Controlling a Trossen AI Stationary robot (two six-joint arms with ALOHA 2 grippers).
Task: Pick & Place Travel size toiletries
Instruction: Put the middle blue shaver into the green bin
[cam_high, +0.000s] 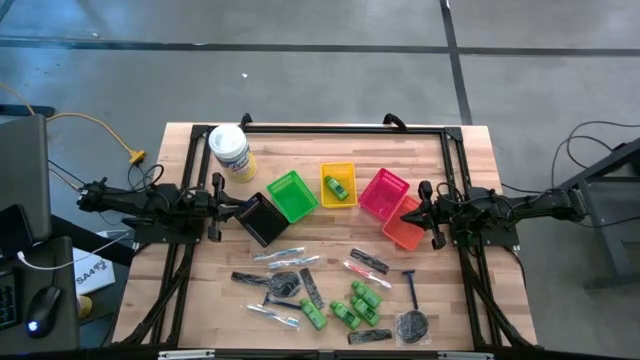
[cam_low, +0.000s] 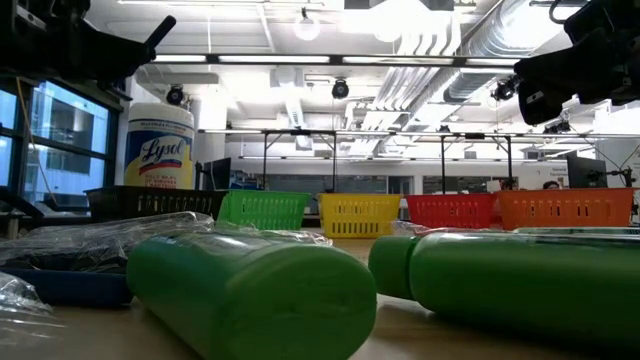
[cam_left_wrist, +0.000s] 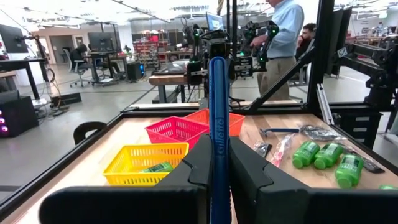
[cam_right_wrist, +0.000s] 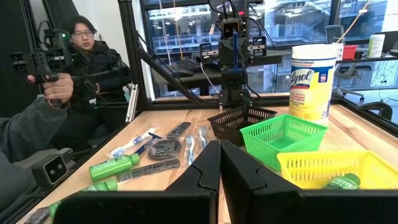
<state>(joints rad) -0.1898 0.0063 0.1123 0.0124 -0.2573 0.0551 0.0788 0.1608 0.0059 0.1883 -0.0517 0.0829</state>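
The left gripper (cam_left_wrist: 219, 180) clamps an upright blue-handled razor (cam_left_wrist: 217, 124) above the black basket (cam_high: 263, 218), the right gripper (cam_right_wrist: 220, 163) sits closed and empty over the orange basket (cam_high: 403, 228)

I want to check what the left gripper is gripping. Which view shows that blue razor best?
The left wrist view: the blue razor stands upright, clamped between the left gripper fingers. The right wrist view shows it small and far off, above the black basket. The high view barely shows it, and the low view doesn't show it.
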